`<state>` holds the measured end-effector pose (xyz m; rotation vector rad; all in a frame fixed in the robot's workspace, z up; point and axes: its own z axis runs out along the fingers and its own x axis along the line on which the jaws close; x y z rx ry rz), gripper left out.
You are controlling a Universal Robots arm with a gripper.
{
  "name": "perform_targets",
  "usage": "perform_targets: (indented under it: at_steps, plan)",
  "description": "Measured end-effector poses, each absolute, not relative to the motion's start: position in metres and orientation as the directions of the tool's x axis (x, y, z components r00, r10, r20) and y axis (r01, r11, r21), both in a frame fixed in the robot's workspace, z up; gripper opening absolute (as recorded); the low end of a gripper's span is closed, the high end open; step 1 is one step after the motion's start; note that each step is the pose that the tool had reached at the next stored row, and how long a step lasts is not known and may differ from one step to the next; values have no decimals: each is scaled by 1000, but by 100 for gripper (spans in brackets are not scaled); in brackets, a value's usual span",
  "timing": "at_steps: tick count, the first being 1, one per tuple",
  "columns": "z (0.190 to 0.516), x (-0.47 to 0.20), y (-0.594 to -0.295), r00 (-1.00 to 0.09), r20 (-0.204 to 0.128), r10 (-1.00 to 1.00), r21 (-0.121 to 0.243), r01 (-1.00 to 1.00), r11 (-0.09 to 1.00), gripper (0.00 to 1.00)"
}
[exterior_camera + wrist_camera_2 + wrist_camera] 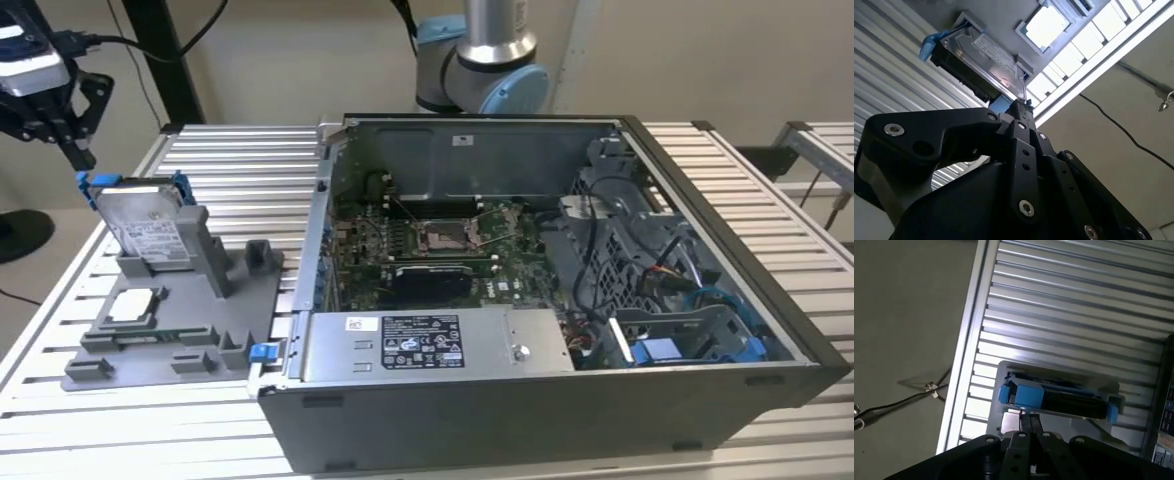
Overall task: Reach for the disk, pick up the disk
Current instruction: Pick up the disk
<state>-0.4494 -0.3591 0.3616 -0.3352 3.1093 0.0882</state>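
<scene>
The disk (144, 228) is a silver-grey hard drive with a white label and a blue bracket. It stands on edge in a slot of the grey fixture tray (200, 330) at the exterior view's left. My gripper (83, 155) hangs just above the disk's upper blue corner, apart from it. Both wrist views show the black fingers pressed together with nothing between them. Their tips (1021, 105) (1029, 416) point at the blue end of the disk (989, 55) (1064, 400).
A small white-topped chip (134, 305) lies flat in the fixture tray. An open computer case (534, 300) stands on the slatted metal table (227, 160), to the right of the tray. The arm's base (487, 60) rises behind the case. The table's edge runs close beside the disk.
</scene>
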Motion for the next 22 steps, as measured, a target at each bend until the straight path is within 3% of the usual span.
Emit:
perform_targets:
  at_steps: [22]
  plan:
    - [362,-449,-359,-817,-19,-577,55,-577,815,0]
